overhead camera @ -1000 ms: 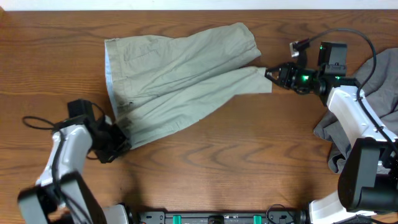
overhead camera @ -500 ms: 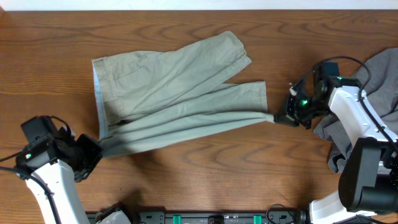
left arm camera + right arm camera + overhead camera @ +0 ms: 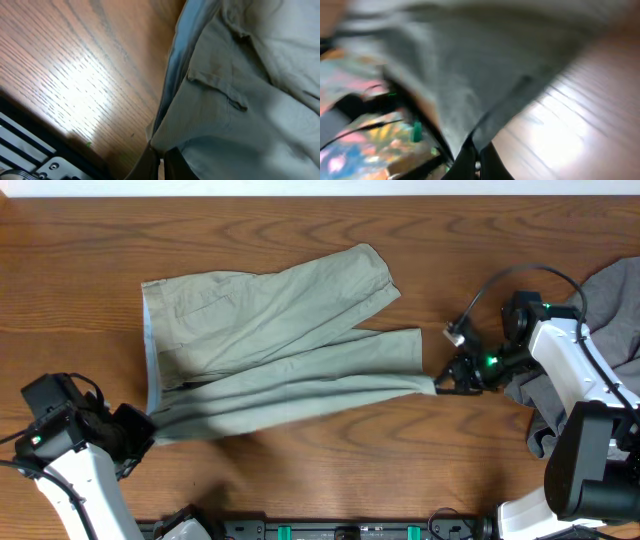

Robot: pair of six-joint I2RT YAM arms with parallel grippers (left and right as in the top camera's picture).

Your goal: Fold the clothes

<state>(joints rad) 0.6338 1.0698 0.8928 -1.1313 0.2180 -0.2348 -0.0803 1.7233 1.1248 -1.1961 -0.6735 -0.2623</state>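
Observation:
Light khaki-green shorts [image 3: 270,340] lie stretched across the middle of the wooden table, waistband at the left, legs to the right. My left gripper [image 3: 148,430] is shut on the waistband corner [image 3: 165,142] at the lower left, the cloth lifted there. At the right, my right gripper [image 3: 440,386] is shut on the hem of the near leg [image 3: 485,127], pulling it taut. The near edge of the shorts hangs as a straight fold between both grippers. The right wrist view is blurred.
A darker grey garment [image 3: 610,310] lies bunched at the right edge, partly under the right arm [image 3: 570,360]. A black frame with green parts [image 3: 350,530] runs along the table's near edge.
Both grippers have drawn the near edge of the shorts toward the front of the table. The left gripper moved down and left, the right one down; the whole garment shifted left.

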